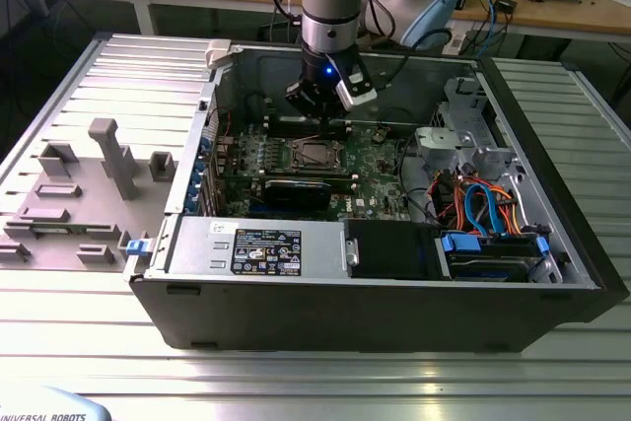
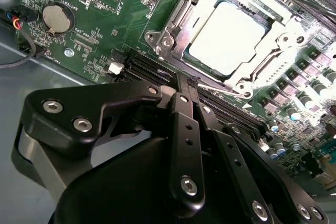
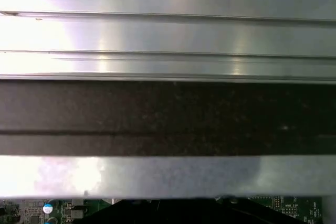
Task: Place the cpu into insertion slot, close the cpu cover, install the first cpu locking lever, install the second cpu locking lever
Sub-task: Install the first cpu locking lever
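Note:
The cpu (image 2: 228,38) lies flat in the insertion slot (image 1: 314,153) on the green motherboard, its silver-grey top showing through the cut-out of the cpu cover (image 2: 283,40). The cover lies down over it as a silver frame. A thin wire locking lever (image 2: 220,88) runs along the socket edge nearest my fingers. My gripper (image 2: 185,85) is shut with nothing between its black fingers, and its tip rests at the hooked end of that lever. In the exterior view the gripper (image 1: 320,115) hangs just behind the socket inside the open computer case.
Black memory slots (image 2: 152,69) run beside the socket, and a coin battery (image 2: 58,18) sits further off. A black graphics card (image 1: 296,191), a power supply (image 1: 256,246) and coloured cables (image 1: 483,206) stand inside the case. A grey fixture plate (image 1: 89,184) lies at the exterior view's left.

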Robot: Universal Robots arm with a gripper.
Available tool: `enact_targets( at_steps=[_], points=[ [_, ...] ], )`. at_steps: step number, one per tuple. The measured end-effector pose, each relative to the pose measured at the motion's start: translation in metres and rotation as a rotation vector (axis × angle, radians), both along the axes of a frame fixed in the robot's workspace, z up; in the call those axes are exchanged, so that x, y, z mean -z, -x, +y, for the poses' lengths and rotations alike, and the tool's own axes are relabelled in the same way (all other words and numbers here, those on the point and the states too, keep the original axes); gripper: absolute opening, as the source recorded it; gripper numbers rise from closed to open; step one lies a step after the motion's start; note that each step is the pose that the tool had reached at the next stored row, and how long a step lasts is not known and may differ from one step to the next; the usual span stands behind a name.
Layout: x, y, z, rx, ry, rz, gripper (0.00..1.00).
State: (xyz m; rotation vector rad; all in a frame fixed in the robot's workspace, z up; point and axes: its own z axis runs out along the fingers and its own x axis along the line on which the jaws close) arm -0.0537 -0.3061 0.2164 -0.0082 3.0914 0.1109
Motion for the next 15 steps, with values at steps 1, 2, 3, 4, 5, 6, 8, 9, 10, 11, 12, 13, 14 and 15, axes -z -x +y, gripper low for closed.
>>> enact_targets(
  at_steps=[1, 2, 3, 4, 5, 6, 8, 9, 10, 11, 12, 13, 14, 15],
  points=[
    [0.0009, -0.0002, 0.0000, 0.004, 0.0000, 0.0000, 0.11],
    [0.0028, -0.0008, 0.0000, 0.010, 0.0000, 0.0001, 0.11],
    [0.0037, -0.0011, 0.0000, 0.012, 0.0000, 0.0001, 0.11],
    [0.0044, -0.0014, 0.0000, 0.013, 0.0000, 0.0001, 0.11],
    [0.0053, -0.0016, 0.0000, 0.015, -0.0001, 0.0001, 0.11],
    [0.0059, -0.0018, 0.0000, 0.016, 0.0000, 0.0002, 0.11],
    [0.0074, -0.0024, 0.0000, 0.019, 0.0000, 0.0002, 0.11],
    [0.0081, -0.0027, 0.0000, 0.020, 0.0000, 0.0002, 0.11],
    [0.0088, -0.0029, 0.0000, 0.021, 0.0000, 0.0002, 0.11],
    [0.0093, -0.0031, -0.0001, 0.023, 0.0001, 0.0002, 0.11],
    [0.0098, -0.0032, 0.0000, 0.024, 0.0001, 0.0002, 0.11],
    [0.0103, -0.0033, 0.0000, 0.025, 0.0000, 0.0002, 0.11],
    [0.0107, -0.0034, 0.0000, 0.025, 0.0001, 0.0003, 0.11],
    [0.0114, -0.0035, -0.0001, 0.026, 0.0001, 0.0003, 0.11]
  ],
)
